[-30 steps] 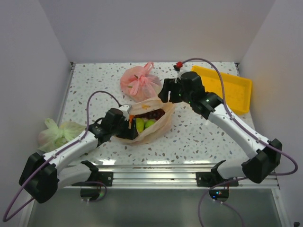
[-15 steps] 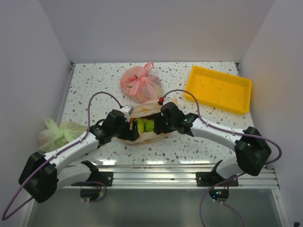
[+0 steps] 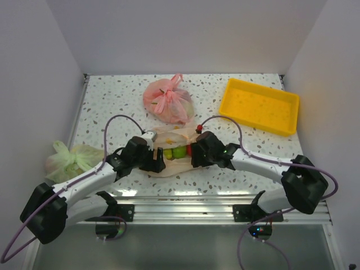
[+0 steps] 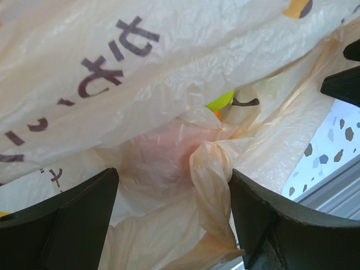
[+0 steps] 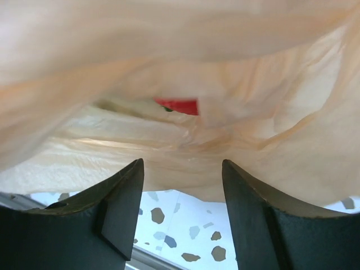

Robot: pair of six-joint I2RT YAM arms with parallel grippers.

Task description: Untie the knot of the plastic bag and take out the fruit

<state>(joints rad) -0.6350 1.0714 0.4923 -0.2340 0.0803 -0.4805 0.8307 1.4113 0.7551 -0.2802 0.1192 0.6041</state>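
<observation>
The peach-orange plastic bag [image 3: 170, 166] lies at the table's near middle, its mouth gaping upward. Inside show green fruit [image 3: 174, 152] and a red piece [image 3: 189, 149]. My left gripper [image 3: 158, 161] is at the bag's left side, my right gripper [image 3: 195, 156] at its right. In the left wrist view the left gripper [image 4: 174, 180] stands open, with bag film and a twisted strand [image 4: 211, 185] between its fingers. A yellow-green fruit [image 4: 222, 100] peeks out above. The right gripper [image 5: 183, 169] is open under the film, with a red fruit [image 5: 179, 106] beyond. No tied knot shows.
A knotted pink bag [image 3: 167, 101] sits behind the peach bag. A yellow tray [image 3: 260, 106] stands at the back right and a pale green bag [image 3: 70, 157] at the left wall. The metal rail [image 3: 185, 203] runs along the near edge.
The right arm swung from the back near the tray down to the bag's right side. The bag has sunk flatter and shifted nearer, and the left gripper moved nearer with it.
</observation>
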